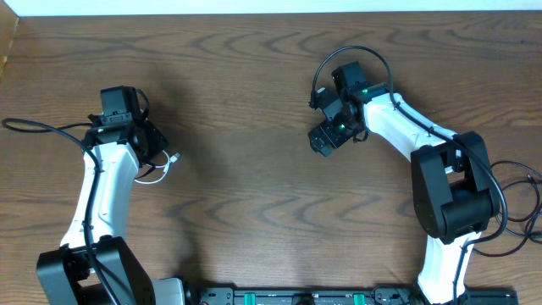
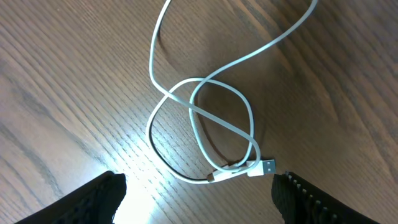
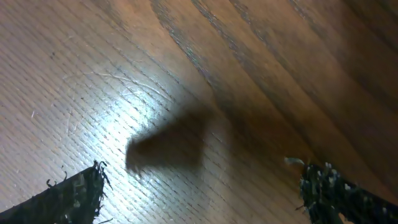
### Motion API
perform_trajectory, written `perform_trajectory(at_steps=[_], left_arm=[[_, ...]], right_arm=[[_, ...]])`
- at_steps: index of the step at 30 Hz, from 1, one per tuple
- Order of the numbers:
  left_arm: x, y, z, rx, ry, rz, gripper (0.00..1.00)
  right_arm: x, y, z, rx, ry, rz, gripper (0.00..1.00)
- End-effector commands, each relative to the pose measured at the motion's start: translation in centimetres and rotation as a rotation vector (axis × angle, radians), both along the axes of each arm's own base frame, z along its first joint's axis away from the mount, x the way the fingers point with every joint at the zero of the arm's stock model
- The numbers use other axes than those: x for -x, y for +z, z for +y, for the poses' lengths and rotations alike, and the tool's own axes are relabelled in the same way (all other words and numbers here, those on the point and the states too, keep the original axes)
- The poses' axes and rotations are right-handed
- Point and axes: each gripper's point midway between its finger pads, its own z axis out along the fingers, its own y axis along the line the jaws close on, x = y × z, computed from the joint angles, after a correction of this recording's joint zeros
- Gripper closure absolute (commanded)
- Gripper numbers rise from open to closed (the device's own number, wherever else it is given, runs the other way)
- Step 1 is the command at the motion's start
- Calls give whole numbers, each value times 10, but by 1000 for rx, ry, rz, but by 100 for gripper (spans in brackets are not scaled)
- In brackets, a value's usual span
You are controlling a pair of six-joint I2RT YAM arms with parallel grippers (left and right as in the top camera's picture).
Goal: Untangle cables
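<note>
A white cable [image 2: 199, 118] lies looped and crossed on the wooden table, its USB plug [image 2: 264, 167] near my left gripper's right finger. My left gripper [image 2: 199, 199] is open above it, fingers apart on both sides, holding nothing. In the overhead view the white cable [image 1: 161, 174] shows only a little, right of the left gripper [image 1: 135, 140]. My right gripper [image 1: 326, 135] is open and empty over bare table [image 3: 199, 124]. No black task cables show.
Thick black arm wires [image 1: 34, 127] run by the left arm and loop over the right arm [image 1: 364, 55]. More wires lie at the right table edge [image 1: 517, 199]. The table's far edge [image 1: 271, 13] runs along the top.
</note>
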Motion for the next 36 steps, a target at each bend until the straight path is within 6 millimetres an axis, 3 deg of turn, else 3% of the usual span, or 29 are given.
perform_trajectory(at_steps=[1, 19, 26, 36], left_arm=[[4, -4, 1, 6, 22, 11, 20], [-3, -5, 2, 19, 76, -29, 20], [-5, -36, 2, 47, 136, 28, 20], [-31, -73, 8, 46, 154, 6, 20]], right_arm=[[10, -7, 0, 3, -10, 33, 1], [11, -7, 0, 1, -24, 41, 1], [9, -7, 1, -1, -24, 34, 1], [10, -6, 3, -15, -20, 39, 1]])
